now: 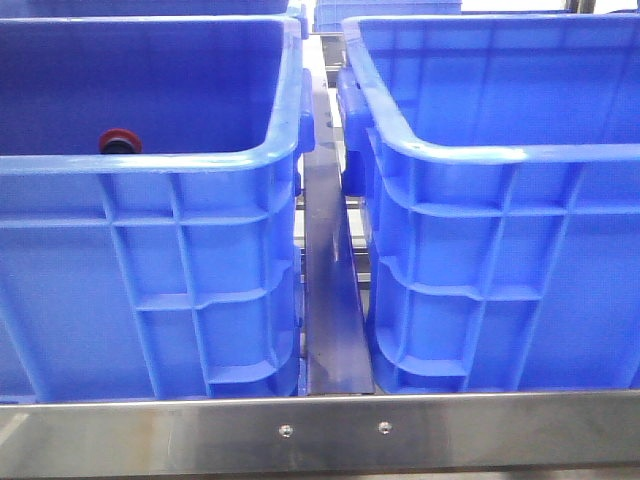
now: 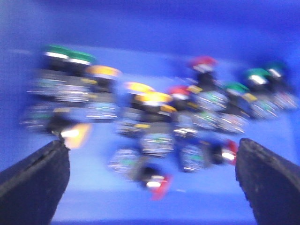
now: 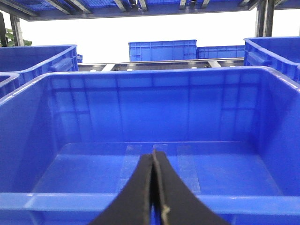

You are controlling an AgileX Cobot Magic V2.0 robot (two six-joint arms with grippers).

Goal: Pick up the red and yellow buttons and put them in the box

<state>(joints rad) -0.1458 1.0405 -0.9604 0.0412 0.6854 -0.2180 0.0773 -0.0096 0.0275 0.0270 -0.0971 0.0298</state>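
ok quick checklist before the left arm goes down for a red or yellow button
1. Left gripper open: ok, fingers wide apart.
2. Red and yellow buttons below it: ok, mixed with green ones.
3. Single target lined up: cannot tell, left wrist view is blurred.
4. Right gripper empty: ok, shut on nothing.
5. Box ready to receive: ok, floor bare.
6. Arms clear of crate rims: cannot tell, front view shows neither arm.

Buttons (image 2: 154,122) – blurred heap on the crate floor, red, yellow and green caps on dark stems, most tipped over. One red button (image 1: 120,141) shows over the left crate's rim. Box (image 3: 150,93) – blue, upright.
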